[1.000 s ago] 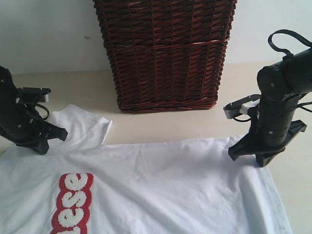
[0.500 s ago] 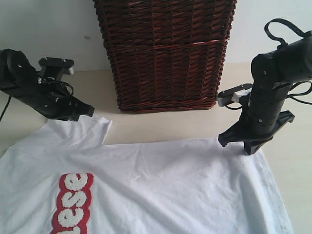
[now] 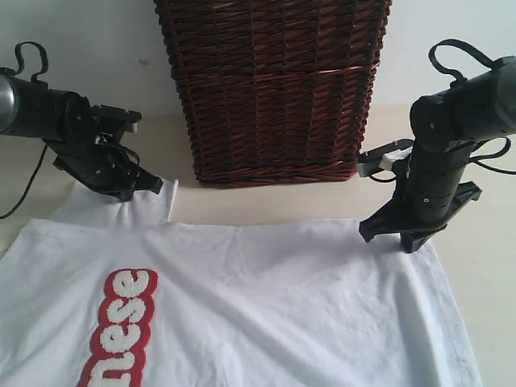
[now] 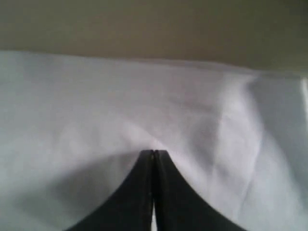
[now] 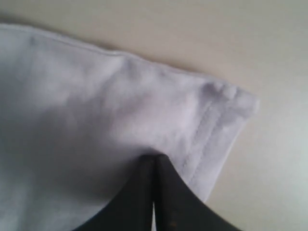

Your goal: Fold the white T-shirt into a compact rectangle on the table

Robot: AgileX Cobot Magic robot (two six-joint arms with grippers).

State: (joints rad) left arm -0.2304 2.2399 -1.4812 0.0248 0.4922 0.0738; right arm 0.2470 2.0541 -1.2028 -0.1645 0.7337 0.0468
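The white T-shirt (image 3: pixel 282 306) lies spread flat on the table (image 3: pixel 242 208), its red-outlined lettering (image 3: pixel 117 334) at the lower left. My left gripper (image 3: pixel 151 186) is shut on the shirt's sleeve at the upper left; in the left wrist view the gripper (image 4: pixel 153 153) has its jaws pressed together into white cloth (image 4: pixel 144 106). My right gripper (image 3: pixel 391 235) is shut on the shirt's far right corner. The right wrist view shows the gripper (image 5: pixel 154 156) closed beside the stitched hem (image 5: pixel 211 130).
A tall dark brown wicker basket (image 3: pixel 274 89) stands at the back centre, between the two arms and just beyond the shirt's far edge. Bare tabletop runs along the right of the shirt (image 3: pixel 484 290). A pale wall is behind.
Both shut grippers moved toward the basket, and the shirt slid that way with them; more lettering now shows. The left arm swung back and in, dragging the sleeve along the table.
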